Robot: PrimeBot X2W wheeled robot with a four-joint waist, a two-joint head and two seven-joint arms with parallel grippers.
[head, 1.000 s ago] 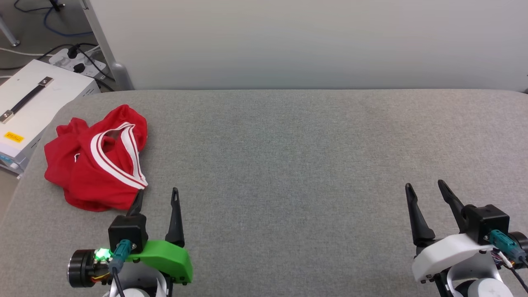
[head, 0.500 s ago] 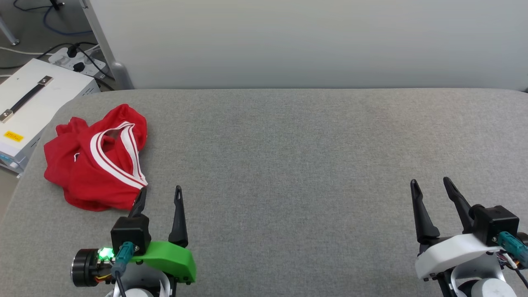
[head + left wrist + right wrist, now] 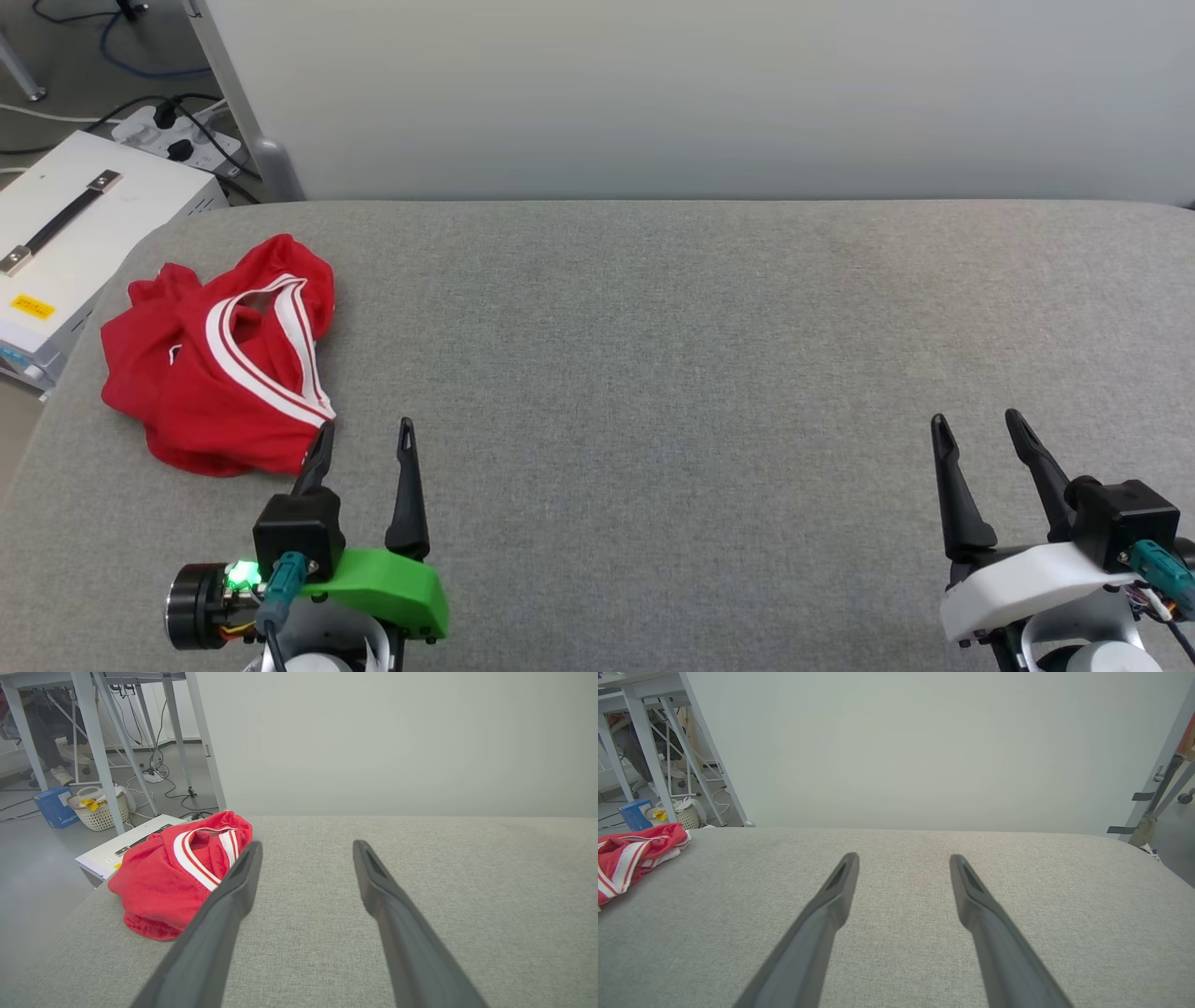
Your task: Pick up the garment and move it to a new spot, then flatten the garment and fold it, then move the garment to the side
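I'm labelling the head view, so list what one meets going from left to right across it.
white case with a dark handle → crumpled red garment → left gripper, jaws open → right gripper, jaws open

The work surface (image 3: 672,373) across the middle of the head view is grey woven cloth, matt and a bit coarse. At the left, the garment (image 3: 215,373) is soft red fabric, slightly fuzzy up close in your left wrist view, with smoother white striped trim. The left gripper (image 3: 364,427) and right gripper (image 3: 976,419) both have matt dark fingers that look like plastic. The green shell (image 3: 387,588) and white shell (image 3: 1018,577) behind them look like smooth plastic too. Upper left, the white case (image 3: 103,201) looks like smooth painted metal.
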